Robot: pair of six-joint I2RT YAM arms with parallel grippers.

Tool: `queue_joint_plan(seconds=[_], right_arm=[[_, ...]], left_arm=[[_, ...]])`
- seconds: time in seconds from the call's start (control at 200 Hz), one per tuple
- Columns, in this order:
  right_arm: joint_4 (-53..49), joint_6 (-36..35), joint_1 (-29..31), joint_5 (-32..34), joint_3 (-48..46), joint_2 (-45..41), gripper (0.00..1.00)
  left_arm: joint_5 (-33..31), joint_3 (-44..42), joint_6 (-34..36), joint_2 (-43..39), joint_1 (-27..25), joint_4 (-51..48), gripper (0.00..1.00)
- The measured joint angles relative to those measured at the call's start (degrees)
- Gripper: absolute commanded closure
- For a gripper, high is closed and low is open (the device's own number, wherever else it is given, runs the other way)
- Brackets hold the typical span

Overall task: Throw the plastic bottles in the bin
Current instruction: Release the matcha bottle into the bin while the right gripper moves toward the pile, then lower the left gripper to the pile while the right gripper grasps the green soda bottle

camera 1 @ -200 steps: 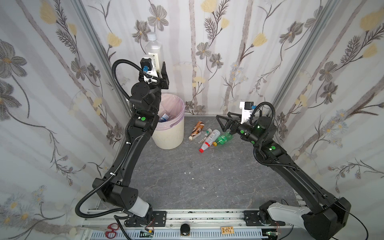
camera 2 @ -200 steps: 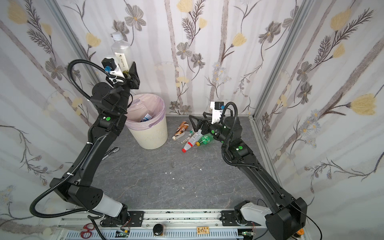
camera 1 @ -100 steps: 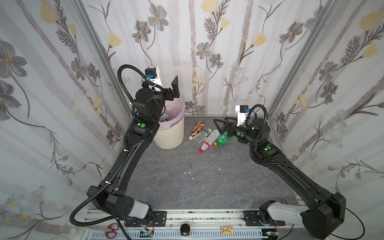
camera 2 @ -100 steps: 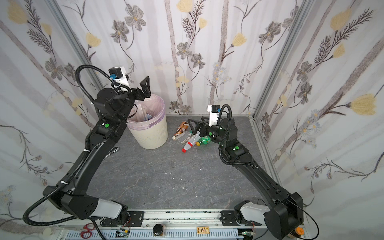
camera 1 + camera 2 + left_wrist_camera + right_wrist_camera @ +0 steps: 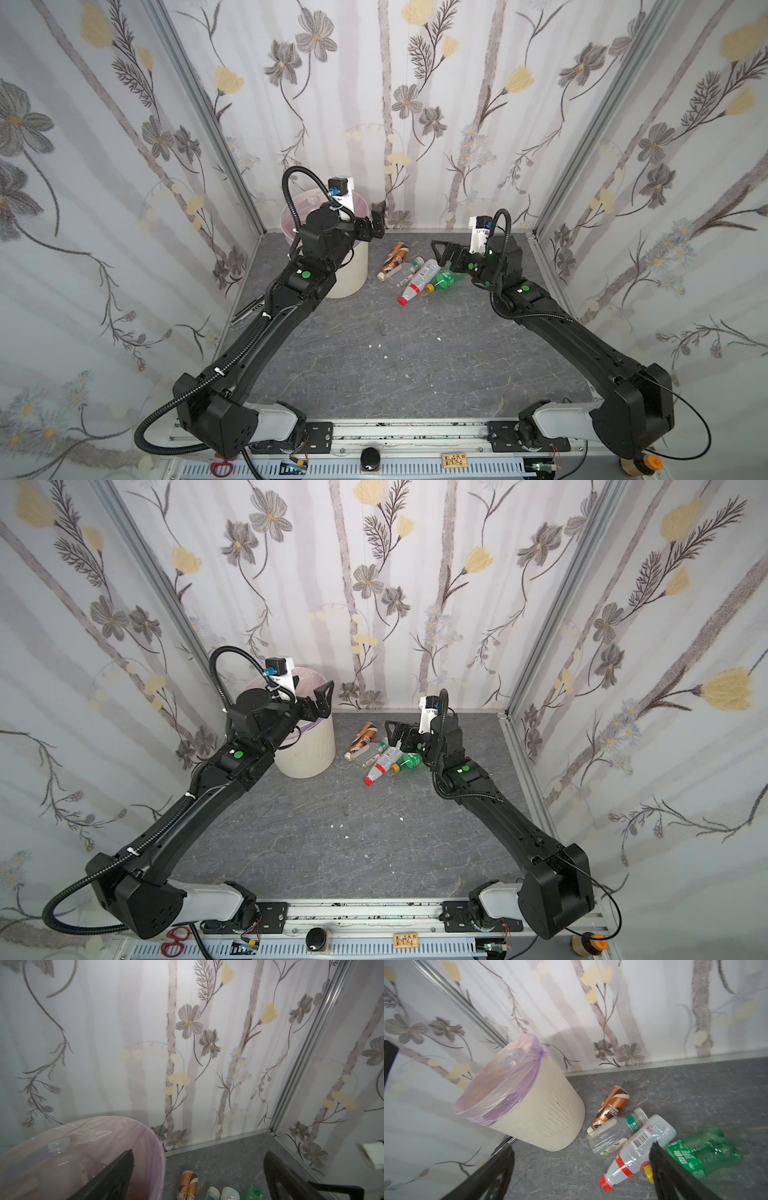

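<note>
- Grey marbled floor, flowered walls; the bin stands back left.
- The right gripper, wide and empty, hangs close over the green bottle, nearest of four plastic bottles lying between it and the bin.
- That bottle's length runs nearly along the jaw line; a wrist turn looks needed.
- The left gripper, also wide and empty, hovers at the bin's rim, farther off.

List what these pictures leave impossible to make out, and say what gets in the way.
- Bin contents: both top views, left arm covers most of the mouth.
- Green bottle: right wrist view, blurred; cap partly behind the right claw.
- Brown bottle: left wrist view, cut off by the frame edge.
</note>
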Motion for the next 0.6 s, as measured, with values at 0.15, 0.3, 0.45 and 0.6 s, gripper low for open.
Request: queue_joint_plan(seconds=[0.15,0.3,0.45,0.6], right_arm=[[-1.3,1.6,-2.2,2.2,0.0,4.2,0.00],[-3.2,3.5,-4.9,3.4,0.7,9.8,0.00],[-4.7,6.4,-8.3,4.5,1.7,15.3,0.00],[-4.7,9.3,-10.4,4.1,2.1,20.6,0.00]], left_arm=[[0.4,-5.2,-2.0,-1.4,-3.4,-0.3,0.00],[0.6,-10.1,-3.7,-2.1,-6.1,-1.0,0.00],[0.6,-13.5,-5.2,-2.0,-8.1,-1.2,0.00],[0.6,-14.5,-6.1,0.3,-10.7,-1.1,0.00]])
